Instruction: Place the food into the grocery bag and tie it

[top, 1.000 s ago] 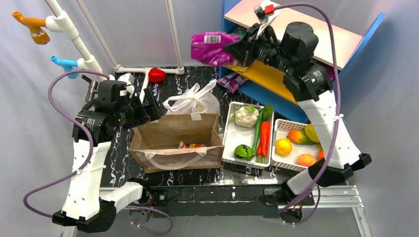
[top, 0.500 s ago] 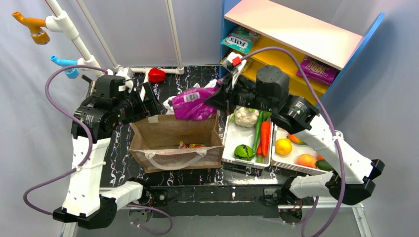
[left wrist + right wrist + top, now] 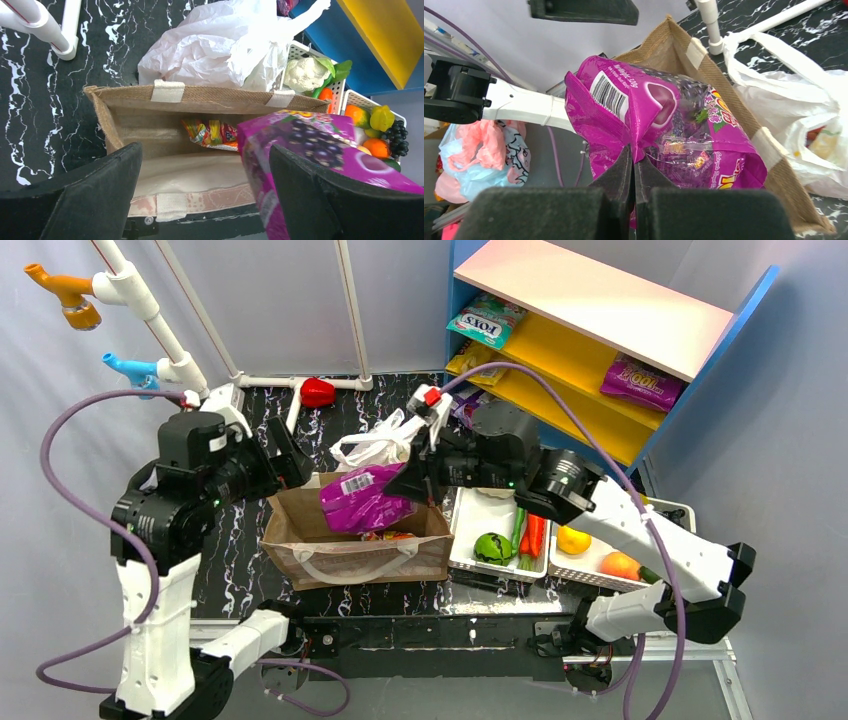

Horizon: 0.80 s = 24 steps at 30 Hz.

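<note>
- From my station, the left arm [image 3: 160,610] and the right arm [image 3: 650,540] both show white, boxy link shells.
- The joint housings [image 3: 190,445] are fat black cylinders.
- A purple cable [image 3: 44,460] loops loosely alongside each arm.
- Each arm sits on a black base block [image 3: 705,612].
- I see a small red tab [image 3: 432,397] on a white bracket at the right wrist.
- The left gripper [image 3: 204,150] has broad, matt black fingers [image 3: 85,200].
- The right gripper [image 3: 634,152] has black fingers that taper to the tips.

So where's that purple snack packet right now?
In the top view the purple packet hangs mid-table, pinched by the right gripper over the open brown bag, the white plastic bag just behind.
</note>
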Tool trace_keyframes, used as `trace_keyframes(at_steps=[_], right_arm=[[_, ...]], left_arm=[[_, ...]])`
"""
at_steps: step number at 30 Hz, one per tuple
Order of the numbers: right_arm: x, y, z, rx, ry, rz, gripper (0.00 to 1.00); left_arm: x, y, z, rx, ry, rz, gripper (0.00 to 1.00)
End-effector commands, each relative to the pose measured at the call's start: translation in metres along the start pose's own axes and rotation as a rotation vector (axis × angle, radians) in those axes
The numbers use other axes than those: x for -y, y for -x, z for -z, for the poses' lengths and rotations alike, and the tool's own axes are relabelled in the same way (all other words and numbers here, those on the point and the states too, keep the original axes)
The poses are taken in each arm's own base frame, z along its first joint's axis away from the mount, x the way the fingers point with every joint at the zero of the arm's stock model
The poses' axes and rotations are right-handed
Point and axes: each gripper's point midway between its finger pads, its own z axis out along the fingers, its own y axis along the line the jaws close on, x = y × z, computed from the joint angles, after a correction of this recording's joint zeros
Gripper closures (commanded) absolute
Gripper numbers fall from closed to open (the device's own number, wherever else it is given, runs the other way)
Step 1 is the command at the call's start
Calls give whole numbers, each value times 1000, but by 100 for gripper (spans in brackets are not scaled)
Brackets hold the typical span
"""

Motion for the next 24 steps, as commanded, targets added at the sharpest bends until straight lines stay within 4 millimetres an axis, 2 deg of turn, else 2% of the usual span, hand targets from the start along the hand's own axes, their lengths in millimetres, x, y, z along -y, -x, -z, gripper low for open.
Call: trace_keyframes(at_steps=[1, 11, 24], right_arm=[[-21, 39, -13, 144, 79, -2, 99], [-4, 14, -59, 54, 56, -136, 99], [2, -1, -94, 2, 100, -137, 99]], left_arm=[[-8, 0, 18, 39, 22, -21, 2], [-7, -3, 23, 49, 0, -15, 2], [-9, -6, 24, 56, 5, -10, 2]])
